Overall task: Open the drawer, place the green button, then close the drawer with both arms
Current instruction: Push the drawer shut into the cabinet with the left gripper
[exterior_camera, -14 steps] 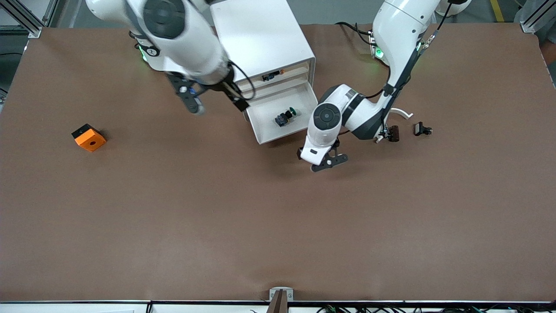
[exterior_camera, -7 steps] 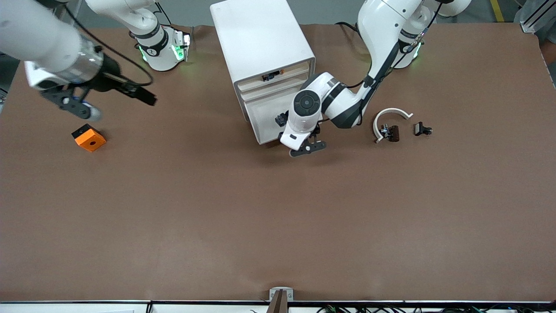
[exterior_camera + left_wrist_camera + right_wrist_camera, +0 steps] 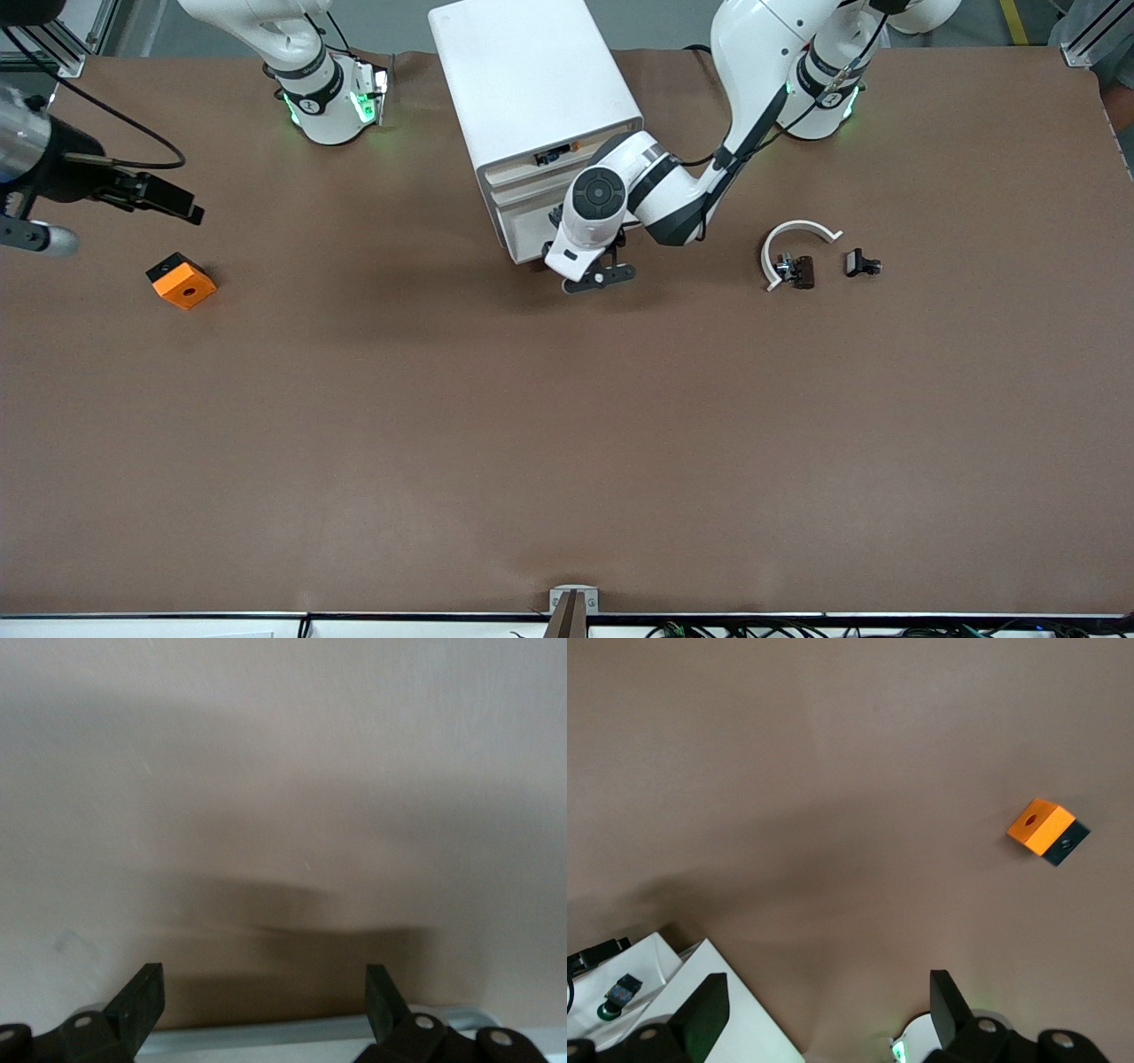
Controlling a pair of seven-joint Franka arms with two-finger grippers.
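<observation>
The white cabinet [image 3: 532, 80] stands between the arms' bases. Its bottom drawer [image 3: 524, 237] is pushed only partly in. My left gripper [image 3: 599, 278] is open and sits low at the drawer's front, holding nothing. In the left wrist view the left gripper [image 3: 266, 1003] has its fingers wide apart over the brown table, with a pale edge between them. The front view hides the button. In the right wrist view the button [image 3: 616, 997] lies in the white drawer. My right gripper [image 3: 35, 237] is open and empty, up over the right arm's end of the table.
An orange cube [image 3: 181, 281] lies on the table near the right gripper. A white curved piece [image 3: 797, 230] and two small black clips [image 3: 802, 270] [image 3: 861, 263] lie toward the left arm's end. The cabinet's upper slot holds a small dark part [image 3: 551, 156].
The left gripper moved toward the cabinet and pushed the drawer partly in, so the button is now covered in the front view. The right arm swung away from the cabinet to its end of the table.
</observation>
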